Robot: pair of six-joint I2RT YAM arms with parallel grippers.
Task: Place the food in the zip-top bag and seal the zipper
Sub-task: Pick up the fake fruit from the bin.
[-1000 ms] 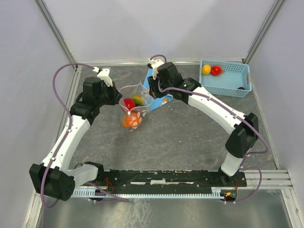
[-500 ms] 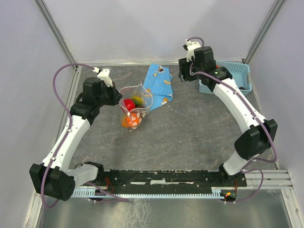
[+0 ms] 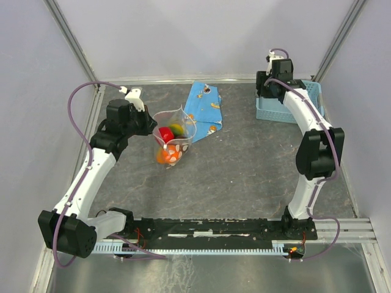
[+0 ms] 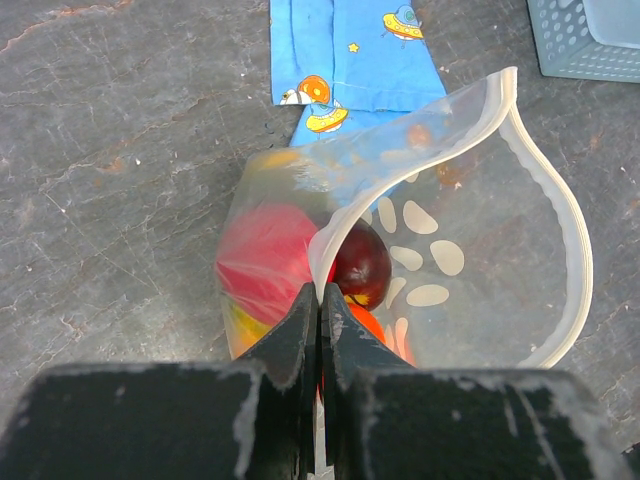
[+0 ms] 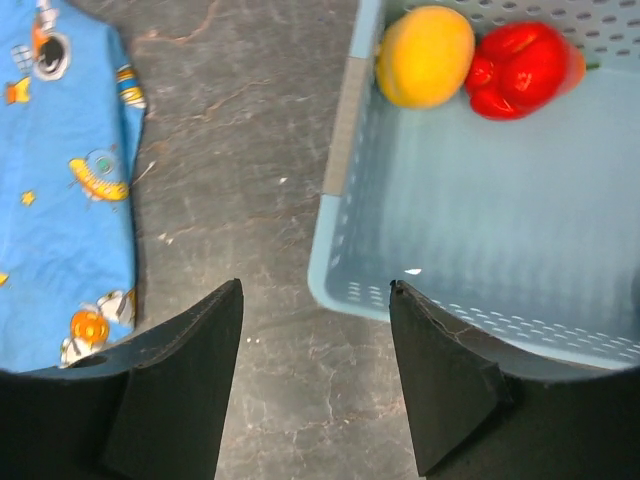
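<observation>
Tabletop: left jaws pinch zip-top bag; right jaws apart; only wrist view shows basket fruit.

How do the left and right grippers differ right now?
The left gripper is shut, pinching the rim of the bag; the right gripper is open and holds nothing. The left is at the bag; the right hangs over the edge of the basket. Both are black.

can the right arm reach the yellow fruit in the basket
Probably yes: the right gripper hangs open over the basket rim, and the yellow fruit lies uncovered beside the red fruit.
</observation>
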